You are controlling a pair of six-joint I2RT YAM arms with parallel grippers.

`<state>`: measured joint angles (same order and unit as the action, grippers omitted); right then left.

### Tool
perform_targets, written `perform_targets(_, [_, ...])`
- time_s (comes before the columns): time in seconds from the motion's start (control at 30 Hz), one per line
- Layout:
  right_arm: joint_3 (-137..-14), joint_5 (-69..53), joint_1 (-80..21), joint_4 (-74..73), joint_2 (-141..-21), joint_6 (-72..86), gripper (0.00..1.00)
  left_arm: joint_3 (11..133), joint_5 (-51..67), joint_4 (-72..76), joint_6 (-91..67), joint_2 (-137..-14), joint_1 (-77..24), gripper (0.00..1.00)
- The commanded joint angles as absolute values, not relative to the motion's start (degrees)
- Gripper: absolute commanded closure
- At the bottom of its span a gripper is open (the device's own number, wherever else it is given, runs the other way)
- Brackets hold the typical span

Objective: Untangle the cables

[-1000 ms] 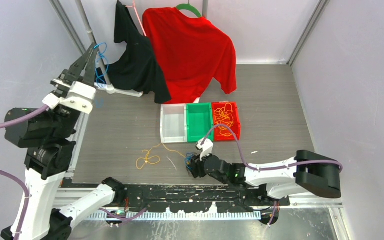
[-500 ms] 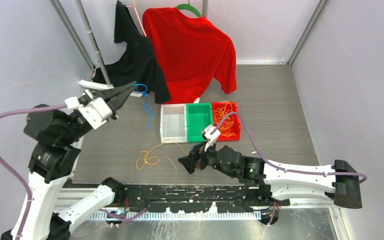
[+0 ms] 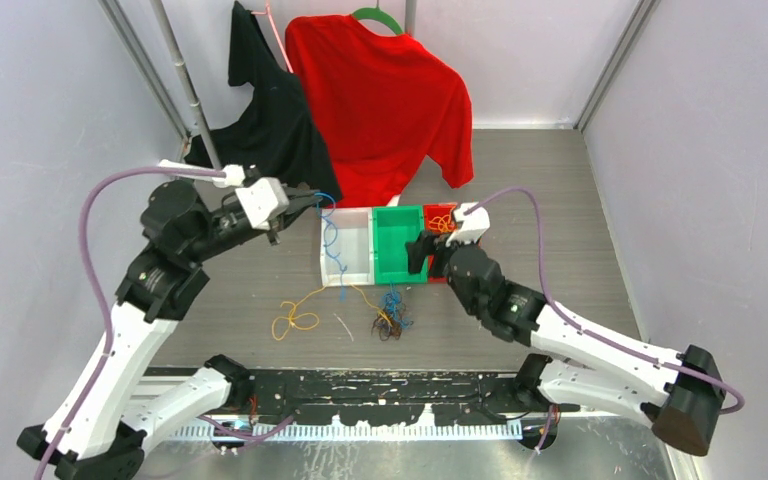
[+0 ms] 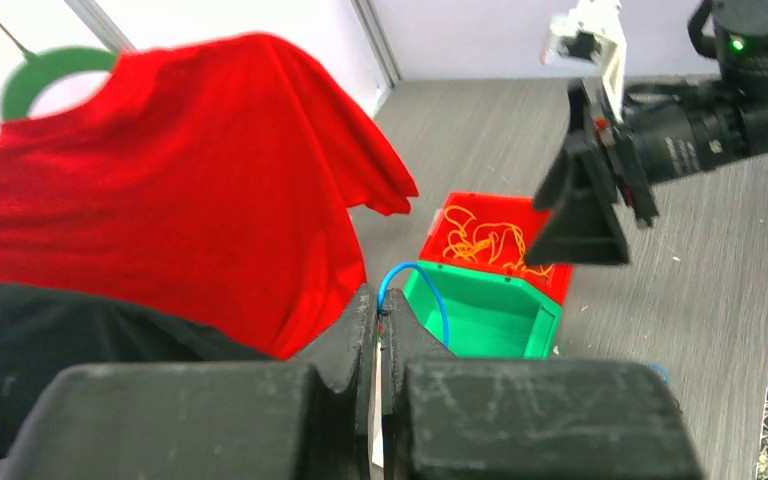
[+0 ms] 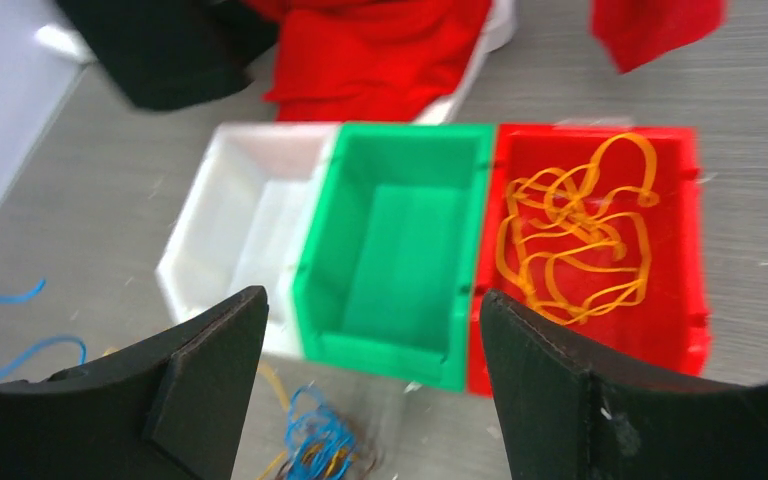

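My left gripper (image 3: 310, 202) is shut on a thin blue cable (image 3: 331, 240) that hangs over the white bin (image 3: 347, 262). In the left wrist view the blue cable (image 4: 422, 282) loops out from the closed fingertips (image 4: 379, 305). A tangle of blue, dark brown and orange cables (image 3: 388, 315) lies on the table before the bins, also low in the right wrist view (image 5: 318, 445). An orange-yellow cable (image 3: 298, 316) lies to its left. My right gripper (image 3: 423, 252) is open and empty above the green bin (image 3: 398, 250). Orange cables (image 5: 572, 240) fill the red bin (image 5: 685, 250).
A red shirt (image 3: 385, 100) and a black garment (image 3: 270, 115) hang on a rack at the back, its white base (image 3: 195, 172) on the table. The three bins stand side by side mid-table. Walls close in left and right.
My left gripper swung from the far left toward the bins, carrying the blue cable. My right gripper let go of the tangle, opened and rose toward the green bin.
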<state>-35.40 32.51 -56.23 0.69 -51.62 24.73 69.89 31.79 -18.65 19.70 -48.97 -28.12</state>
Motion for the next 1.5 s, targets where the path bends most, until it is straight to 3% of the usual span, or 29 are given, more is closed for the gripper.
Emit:
perform_targets(0.0, [-41.78,32.92,-48.95,-0.92,-57.75,24.97,0.18,70.02,32.97,-13.91,19.59,-51.22,-28.09,1.0])
perform_targets(0.2, [-49.0,32.52,-45.12,-2.75,-72.59,21.95,0.21,69.94,32.87,-13.45,20.1,-51.78,-28.13,1.0])
perform_targets(0.47, [-54.03,30.06,-41.26,-1.49,-86.51,21.82,0.35,69.51,33.35,-13.67,20.79,-50.94,-28.13,1.0])
perform_targets(0.73, [-57.0,31.96,-39.71,-1.38,-91.66,24.1,0.57,68.75,33.72,-13.7,21.18,-49.97,-28.19,1.0])
perform_targets(0.87, [-56.52,34.33,-39.0,-0.8,-92.04,27.25,0.78,68.42,33.96,-13.71,21.18,-49.66,-28.13,1.0])
perform_targets(1.0, [-56.3,37.19,-38.85,-1.51,-91.94,31.38,0.85,68.91,34.4,-13.71,20.77,-50.52,-28.12,1.0])
perform_targets(1.37, [-54.6,47.25,-38.85,-5.67,-89.38,41.39,0.92,71.32,35.13,-12.44,18.79,-54.58,-28.3,1.0])
perform_targets(1.43, [-54.02,46.6,-38.83,-4.8,-89.22,41.44,0.88,71.5,35.03,-12.14,18.23,-55.24,-28.66,1.0])
perform_targets(1.47, [-53.79,45.38,-38.84,-4.19,-89.1,41.48,0.82,71.54,34.91,-11.83,17.78,-55.67,-29.13,1.0])
